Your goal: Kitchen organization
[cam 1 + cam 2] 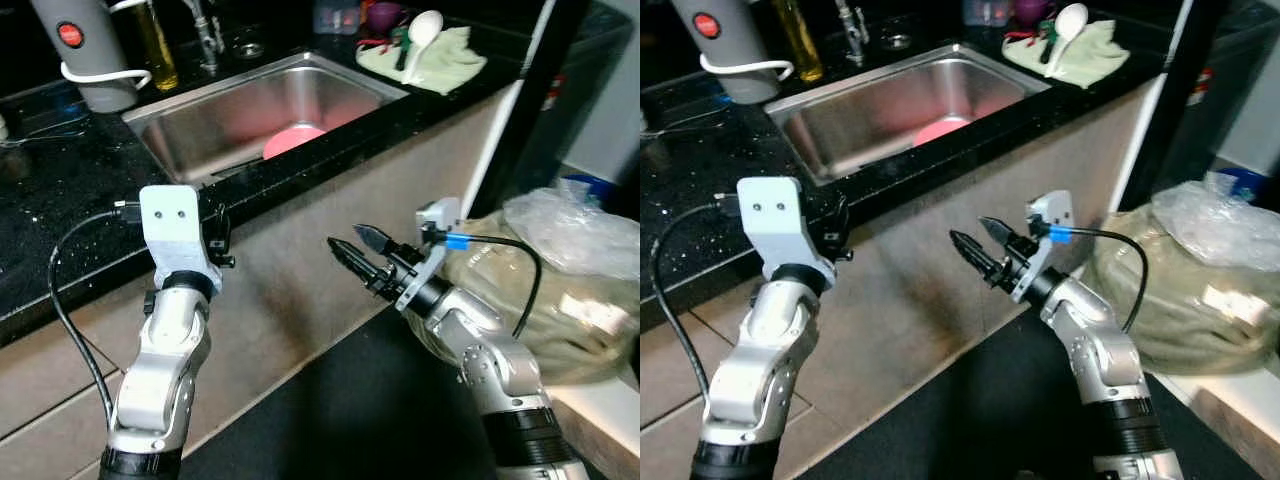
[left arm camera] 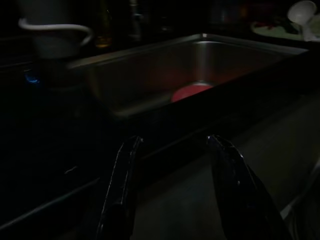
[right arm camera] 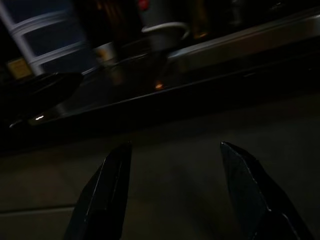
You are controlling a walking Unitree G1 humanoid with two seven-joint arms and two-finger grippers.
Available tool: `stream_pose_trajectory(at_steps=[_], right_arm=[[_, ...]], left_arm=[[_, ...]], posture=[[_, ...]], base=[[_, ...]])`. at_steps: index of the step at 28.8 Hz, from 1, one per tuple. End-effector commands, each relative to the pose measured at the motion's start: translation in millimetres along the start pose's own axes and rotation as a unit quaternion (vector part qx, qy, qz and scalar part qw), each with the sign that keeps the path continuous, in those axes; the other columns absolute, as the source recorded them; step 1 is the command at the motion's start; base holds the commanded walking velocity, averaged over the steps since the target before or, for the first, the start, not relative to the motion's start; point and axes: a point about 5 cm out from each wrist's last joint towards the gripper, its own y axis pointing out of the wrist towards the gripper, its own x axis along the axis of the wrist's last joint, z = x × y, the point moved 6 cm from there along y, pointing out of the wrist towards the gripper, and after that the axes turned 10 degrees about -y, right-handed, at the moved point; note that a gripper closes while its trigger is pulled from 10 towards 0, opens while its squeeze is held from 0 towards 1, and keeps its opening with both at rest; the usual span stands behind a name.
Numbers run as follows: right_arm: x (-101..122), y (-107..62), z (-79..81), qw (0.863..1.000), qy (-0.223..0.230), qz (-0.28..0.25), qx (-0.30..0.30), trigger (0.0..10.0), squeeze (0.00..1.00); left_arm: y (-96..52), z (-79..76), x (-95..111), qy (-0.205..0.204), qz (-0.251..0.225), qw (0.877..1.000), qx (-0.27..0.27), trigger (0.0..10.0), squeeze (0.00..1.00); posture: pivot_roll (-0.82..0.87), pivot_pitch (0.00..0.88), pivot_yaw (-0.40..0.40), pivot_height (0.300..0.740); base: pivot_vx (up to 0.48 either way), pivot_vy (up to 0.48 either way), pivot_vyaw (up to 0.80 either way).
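The right end effector (image 1: 350, 243) hangs in front of the cabinet face below the table edge, fingers parted and holding nothing; the left end effector (image 2: 172, 192) is raised close to the table's front edge, its two fingers also spread apart and empty, aimed toward the sink.

The likeliest thing for the task is the pink plate (image 1: 292, 141), lying flat on the floor of the stainless sink (image 1: 345, 85), toward the basin's six o'clock wall. It looks like a smooth, round, coral-pink disc, partly hidden by the sink's near rim. It is probably light and stiff, plastic or melamine by its colour, and may be slick if wet. Lying flat, it offers little to pinch, so a hold on the rim, with one finger slid under the edge, seems the best bet.

At the sink's twelve o'clock stands the tap (image 1: 205, 35). At ten o'clock are a bottle of yellow oil (image 1: 158, 50) and a grey appliance (image 1: 85, 50) with a red button and a white cord looped around it. At two o'clock a pale green cloth (image 1: 440, 60) carries a white spoon (image 1: 422, 30). The black speckled table (image 1: 60, 190) surrounds the basin. At three o'clock from the robot, on the floor, sits a bulging sack (image 1: 560, 290) topped with clear plastic.
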Motion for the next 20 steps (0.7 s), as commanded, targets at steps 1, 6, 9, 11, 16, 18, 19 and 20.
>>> stream_pose_trajectory(at_steps=[1,6,9,11,16,18,19,20], right_arm=[[-0.4,3.2,6.0,1.000,0.001,-0.002,0.014,10.0,0.00],[-6.7,2.3,9.8,1.000,-0.001,0.007,0.022,10.0,0.00],[-7.4,2.5,10.0,1.000,-0.001,0.008,0.024,10.0,0.00],[-8.4,2.7,10.8,1.000,-0.001,0.010,0.027,10.0,0.00],[-10.4,3.1,12.5,0.999,-0.002,0.013,0.031,10.0,0.00],[-10.8,3.2,12.5,0.999,-0.002,0.014,0.032,10.0,0.00],[-10.9,3.2,12.6,0.999,-0.002,0.014,0.033,10.0,0.00],[-11.0,3.2,12.6,0.999,-0.003,0.014,0.034,10.0,0.00]], left_arm=[[-1.4,8.1,1.0,0.008,0.000,1.000,0.014,10.0,0.00],[1.0,14.1,10.7,0.009,-0.015,0.999,0.026,10.0,0.00],[2.1,21.5,13.4,0.007,-0.020,0.999,0.041,10.0,0.00],[2.6,23.9,13.8,0.007,-0.020,0.999,0.044,10.0,0.00],[3.6,25.8,14.8,0.007,-0.021,0.999,0.047,10.0,0.00],[3.7,25.8,14.7,0.005,-0.021,0.999,0.049,10.0,0.00],[3.7,25.6,14.7,0.004,-0.021,0.999,0.049,10.0,0.00],[3.6,25.3,14.6,0.003,-0.021,0.999,0.050,10.0,0.00]], posture=[[-0.02,0.035,0.023,0.740],[-0.02,0.035,0.021,0.740],[-0.02,0.034,0.021,0.740],[-0.02,0.034,0.021,0.740],[-0.02,0.033,0.020,0.740],[-0.02,0.032,0.019,0.740],[-0.02,0.032,0.019,0.740],[-0.02,0.032,0.019,0.740]], base=[[-0.292,0.000,0.79],[-0.112,0.000,0.79],[0.000,0.000,0.79],[0.000,0.000,0.79],[0.000,0.000,0.79],[0.000,0.000,0.79],[0.000,0.000,0.79],[0.000,0.000,0.79]])
